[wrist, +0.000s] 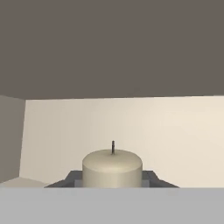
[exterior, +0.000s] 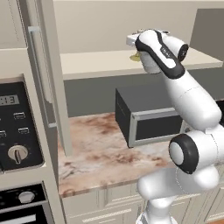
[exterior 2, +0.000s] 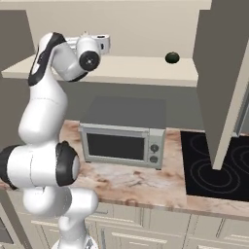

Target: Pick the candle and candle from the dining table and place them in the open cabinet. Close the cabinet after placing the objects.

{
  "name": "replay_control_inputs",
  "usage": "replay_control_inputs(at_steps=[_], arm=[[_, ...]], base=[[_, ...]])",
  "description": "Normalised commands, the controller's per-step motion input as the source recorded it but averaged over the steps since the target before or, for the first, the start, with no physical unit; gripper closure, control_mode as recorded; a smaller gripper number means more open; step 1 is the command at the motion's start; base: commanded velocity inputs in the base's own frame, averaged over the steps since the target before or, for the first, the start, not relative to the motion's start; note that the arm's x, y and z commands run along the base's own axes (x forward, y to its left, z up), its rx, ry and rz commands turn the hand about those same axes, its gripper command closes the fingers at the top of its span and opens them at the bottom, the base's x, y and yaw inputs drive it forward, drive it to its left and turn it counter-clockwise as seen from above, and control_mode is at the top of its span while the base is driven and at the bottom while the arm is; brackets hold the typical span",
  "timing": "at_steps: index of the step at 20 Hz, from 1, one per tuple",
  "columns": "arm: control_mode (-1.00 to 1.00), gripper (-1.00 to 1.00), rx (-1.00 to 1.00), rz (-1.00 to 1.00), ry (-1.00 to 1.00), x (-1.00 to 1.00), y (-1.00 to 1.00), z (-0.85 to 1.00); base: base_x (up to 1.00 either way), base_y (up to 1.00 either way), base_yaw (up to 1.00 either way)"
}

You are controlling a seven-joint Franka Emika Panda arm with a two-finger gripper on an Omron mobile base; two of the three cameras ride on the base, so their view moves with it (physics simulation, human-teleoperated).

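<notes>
Candle point(wrist: 112, 168), the short stubby cream one with a dark wick standing upright, sits right between our finger tips point(wrist: 70, 178) in the hand view; the dark tips press in on both of its sides, so we have the gripper point(wrist: 112, 181) closed around it. Behind the candle we see a pale cream back wall, a darker surface overhead and a side wall at the left.

From the left base view we see our arm reaching up and forward, with the hand at the level of the cream shelf point(exterior: 96, 63) of the open cabinet. A small brass-yellow shape point(exterior: 135, 57) peeks out just beside the hand there; we cannot tell exactly what it is. The cabinet door point(exterior: 48, 74) stands open at the left of that view, its long metal bar handle point(exterior: 36, 61) running down it.

In the right base view our hand hovers over the left part of the same shelf point(exterior 2: 136, 70), and a small dark round object point(exterior 2: 171, 58) rests farther along the shelf, well apart from the hand. The other cabinet door point(exterior 2: 221, 82) hangs open at the right.

Below the shelf, a grey microwave point(exterior 2: 121, 143) stands on the pink-brown marbled counter point(exterior 2: 146, 182), and a black cooktop point(exterior 2: 214, 168) lies just beside it.
</notes>
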Motion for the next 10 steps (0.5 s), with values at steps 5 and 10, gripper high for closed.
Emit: replay_control_inputs(at_steps=[5, 10], arm=[[-1.0, 1.0, 0.0, -0.01, 0.0, 0.86, 0.02, -0.11], [-1.0, 1.0, 0.0, -0.01, 0.0, 0.94, 0.04, 0.0]], base=[[0.0, 0.0, 0.0], [0.0, 0.0, 0.0]])
